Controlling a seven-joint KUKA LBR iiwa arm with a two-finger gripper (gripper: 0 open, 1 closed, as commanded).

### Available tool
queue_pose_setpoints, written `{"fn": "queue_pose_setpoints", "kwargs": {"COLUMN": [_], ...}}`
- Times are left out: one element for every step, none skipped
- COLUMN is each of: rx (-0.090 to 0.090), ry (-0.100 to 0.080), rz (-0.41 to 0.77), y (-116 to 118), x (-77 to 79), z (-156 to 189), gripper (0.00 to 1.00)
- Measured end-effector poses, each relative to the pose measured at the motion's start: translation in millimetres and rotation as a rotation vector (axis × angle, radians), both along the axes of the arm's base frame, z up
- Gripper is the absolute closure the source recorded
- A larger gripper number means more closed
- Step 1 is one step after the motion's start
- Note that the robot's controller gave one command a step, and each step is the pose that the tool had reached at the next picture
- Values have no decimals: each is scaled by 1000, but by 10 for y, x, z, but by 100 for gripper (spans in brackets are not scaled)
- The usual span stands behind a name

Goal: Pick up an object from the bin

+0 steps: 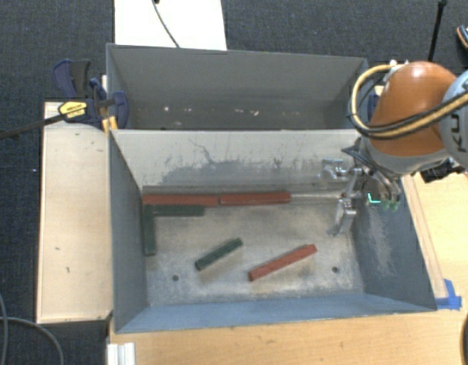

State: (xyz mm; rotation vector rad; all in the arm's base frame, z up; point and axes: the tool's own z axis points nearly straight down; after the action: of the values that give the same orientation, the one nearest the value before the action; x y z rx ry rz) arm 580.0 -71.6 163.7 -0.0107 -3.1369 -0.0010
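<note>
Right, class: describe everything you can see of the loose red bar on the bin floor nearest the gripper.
The red bar is a long, slim, square-edged stick, matt brick red, perhaps painted wood. It lies flat on the grey bin floor, right of centre toward the front, slanted with its right end farther back. Only the floor touches it; the loose dark green bar to its left and the gripper up to its right stand apart.

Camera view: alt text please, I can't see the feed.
The pincer hangs at the bin's right side, over bare floor near the wall. Nearest it lies a red bar, then a dark green bar; more red bars and green bars sit along the back and left.
</note>
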Motion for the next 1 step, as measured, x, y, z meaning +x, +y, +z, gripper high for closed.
{"fn": "queue_pose_setpoints", "kwargs": {"rx": [1], "ry": [3], "rz": [-106], "y": [180], "x": [-427], "z": [-977], "gripper": [0]}}
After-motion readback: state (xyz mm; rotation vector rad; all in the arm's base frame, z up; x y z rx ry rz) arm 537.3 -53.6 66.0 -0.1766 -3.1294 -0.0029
